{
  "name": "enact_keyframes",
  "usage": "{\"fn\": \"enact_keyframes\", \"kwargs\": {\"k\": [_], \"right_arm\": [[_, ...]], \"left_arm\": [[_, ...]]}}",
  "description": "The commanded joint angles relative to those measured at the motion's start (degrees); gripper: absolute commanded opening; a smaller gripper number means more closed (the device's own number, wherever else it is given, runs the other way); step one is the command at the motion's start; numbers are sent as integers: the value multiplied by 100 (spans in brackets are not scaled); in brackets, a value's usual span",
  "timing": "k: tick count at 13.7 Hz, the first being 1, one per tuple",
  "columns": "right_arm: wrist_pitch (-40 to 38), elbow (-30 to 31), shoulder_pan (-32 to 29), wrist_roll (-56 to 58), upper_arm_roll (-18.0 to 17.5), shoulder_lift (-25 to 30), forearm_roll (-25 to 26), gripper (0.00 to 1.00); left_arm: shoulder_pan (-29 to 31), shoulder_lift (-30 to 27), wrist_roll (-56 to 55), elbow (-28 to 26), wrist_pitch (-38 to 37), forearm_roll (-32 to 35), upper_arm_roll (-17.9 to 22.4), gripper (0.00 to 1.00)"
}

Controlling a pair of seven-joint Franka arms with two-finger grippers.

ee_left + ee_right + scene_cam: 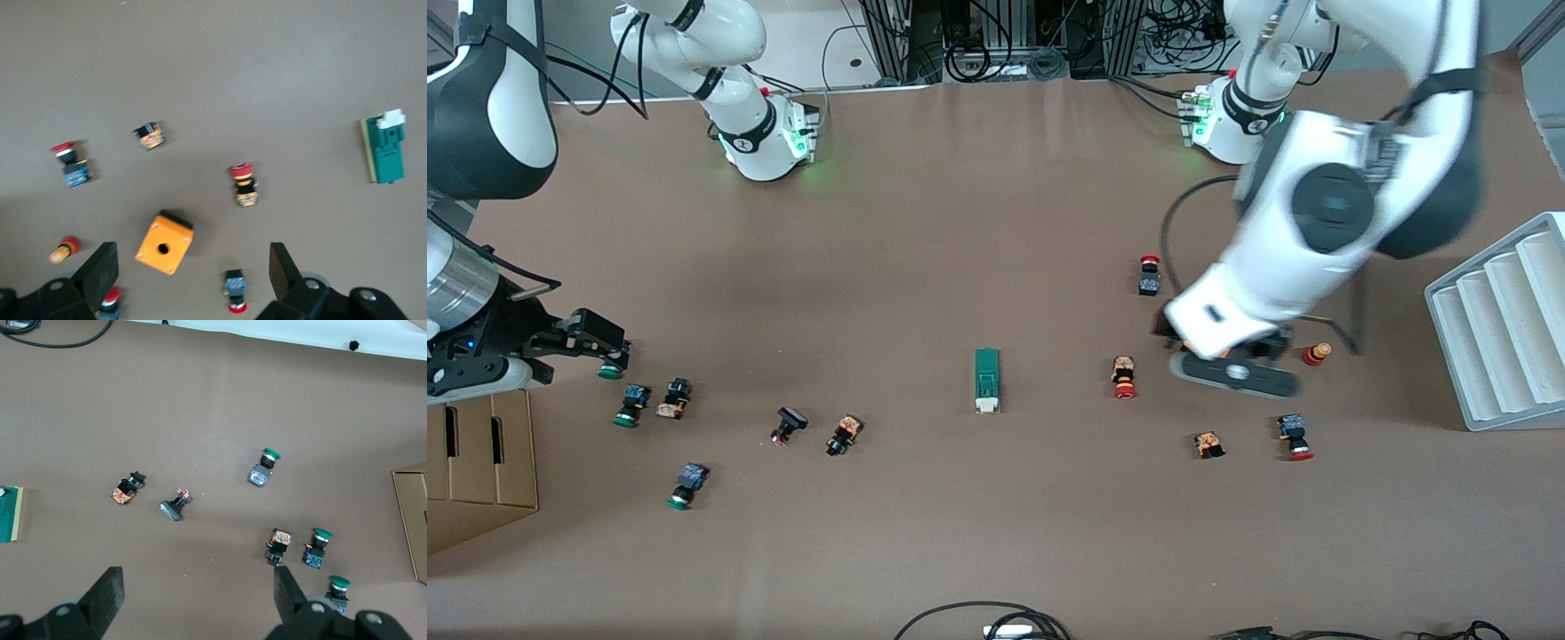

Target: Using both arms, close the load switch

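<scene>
Dark-green load switch (987, 380) lying flat on the brown table (960, 222) at centre frame in the front view, long axis running up and down the frame, white tab at the lower end, untouched by either arm. Seen again at the right edge of the left wrist view (385, 147), and only as a green sliver at the left edge of the right wrist view (9, 513). Left gripper (193, 267) up in the air at right of centre in the front view, over an orange square box (165, 243), fingers (101, 270) spread wide and holding nothing. Red-capped push buttons scattered around it: one (1124, 377) between switch and gripper, one (1148, 275) higher in the frame, one more (1294, 436) lower down. Right gripper (197, 593) at the left edge of the front view, over a cluster of green-capped push buttons (630, 404), fingers likewise released and empty. Black-capped button (787, 424) and an orange-bodied one (843, 434) resting between that cluster and the switch. White ribbed rack (1498, 324) at the right edge, cardboard box (480, 462) at lower left.
</scene>
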State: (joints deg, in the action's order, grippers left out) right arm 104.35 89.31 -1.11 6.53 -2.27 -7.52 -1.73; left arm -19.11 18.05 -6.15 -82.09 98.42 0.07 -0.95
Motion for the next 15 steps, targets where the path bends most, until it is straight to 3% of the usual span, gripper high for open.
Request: {"fn": "enact_keyframes", "kwargs": {"k": [1,4,5,9,13,15], "right_arm": [[-55,95,-12,-21,-10,40,121,100],[-64,95,-64,93,7,75,348,100],[-73,86,-90,276,25,84,367,100],[-381,95,-82,244,227,32,42,100],[-705,-89,-293,208,482,40,15,100],[-732,-90,-249,77,473,23,24,100]], "left_arm": [[241,-363,141,-17,-498,-60,-28,100],[241,-433,202,237,-868,-112,490,100],[259,-643,202,90,-860,-43,526,100],[1206,-1329,201,-763,-492,-60,79,100],[1331,-2155,193,-2045,361,150,-19,100],[1296,-2122,141,-1995,335,151,-19,100]]}}
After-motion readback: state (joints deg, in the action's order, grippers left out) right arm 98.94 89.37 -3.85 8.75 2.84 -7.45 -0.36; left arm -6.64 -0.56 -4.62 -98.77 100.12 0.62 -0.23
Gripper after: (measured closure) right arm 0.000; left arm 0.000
